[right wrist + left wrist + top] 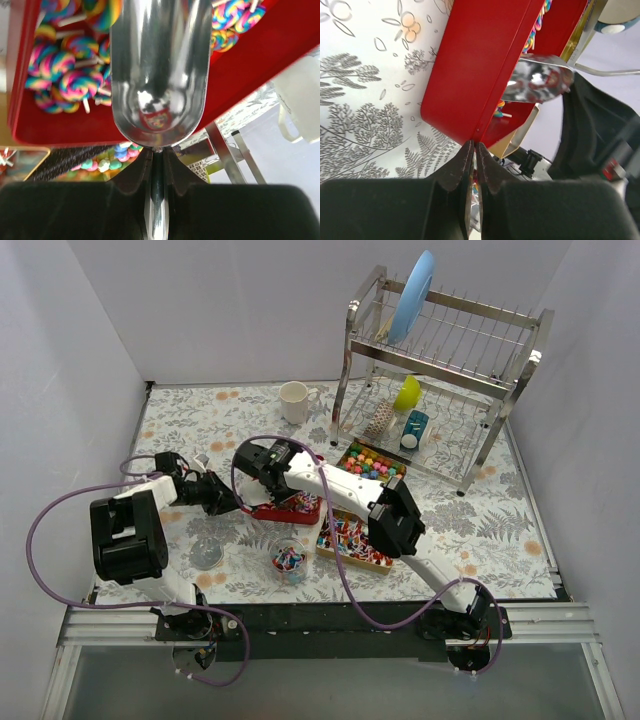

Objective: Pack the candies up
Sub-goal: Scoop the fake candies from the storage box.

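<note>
1. Nearest the arm bases stand one clear bowl and a flat clear lid. The bowl [271,560] holds a small heap of mixed candies [289,558]. The lid lies well to its left.
2. Behind them is a cluster of three trays: one red tray [470,65] and two gold ones. The near gold tray [350,558] lies just beside the red one and carries small multicoloured lollipops on white sticks. The far gold tray [345,454] holds multicoloured sweets.
3. The left gripper [474,146] is pressed together, pinching the red tray's thin rim at a corner.
4. The right gripper [157,155] is clamped on the handle of the single metal scoop [160,65]. The scoop's bowl hangs over the swirl lollipops [75,82] lying in the red tray.
5. Farther back stands one white mug [293,401]. At the far right is one dish rack [445,360] with one blue plate [413,295] upright on top.
6. White walls close in the left, back and right edges. Bare floral surface [480,530] shows to the right of the trays and around the mug.
</note>
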Controlling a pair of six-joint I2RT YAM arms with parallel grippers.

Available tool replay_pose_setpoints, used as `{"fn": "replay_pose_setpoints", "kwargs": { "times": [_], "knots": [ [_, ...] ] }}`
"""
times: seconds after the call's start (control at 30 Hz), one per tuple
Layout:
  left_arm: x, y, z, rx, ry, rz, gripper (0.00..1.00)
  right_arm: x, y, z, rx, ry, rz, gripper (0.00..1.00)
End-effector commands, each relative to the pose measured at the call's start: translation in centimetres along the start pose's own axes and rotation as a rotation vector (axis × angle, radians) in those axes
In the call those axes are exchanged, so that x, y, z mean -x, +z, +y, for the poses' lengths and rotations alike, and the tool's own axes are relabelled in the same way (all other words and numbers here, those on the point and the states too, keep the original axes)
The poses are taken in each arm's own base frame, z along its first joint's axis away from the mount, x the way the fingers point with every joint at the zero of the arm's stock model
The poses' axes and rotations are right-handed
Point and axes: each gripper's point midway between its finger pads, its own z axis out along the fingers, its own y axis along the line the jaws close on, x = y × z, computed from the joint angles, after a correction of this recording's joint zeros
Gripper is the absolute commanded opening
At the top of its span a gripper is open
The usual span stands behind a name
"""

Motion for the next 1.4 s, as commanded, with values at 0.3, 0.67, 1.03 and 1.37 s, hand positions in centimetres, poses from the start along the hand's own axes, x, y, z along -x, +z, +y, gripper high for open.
{"fn": "replay_pose_setpoints", "kwargs": {
  "times": [0.3,0.67,1.03,1.37],
  "knots": [
    [-1.6,1.8,1.7,0.035,-0.048,0.072,0.05,6.3,3.0,4.2,0.135,0.034,-0.154,0.01],
    [-1.1,1.7,1.4,0.032,-0.042,0.076,0.05,8.9,0.5,1.5,0.167,0.316,-0.553,0.01],
    [-0.2,0.4,-0.2,0.031,0.051,0.080,0.09,5.6,-2.2,-0.9,0.107,0.398,-0.680,0.01],
    [1.3,-1.0,-3.3,-0.038,0.188,0.092,0.18,2.6,-4.0,0.0,0.000,0.412,-0.748,0.01]
  ]
}}
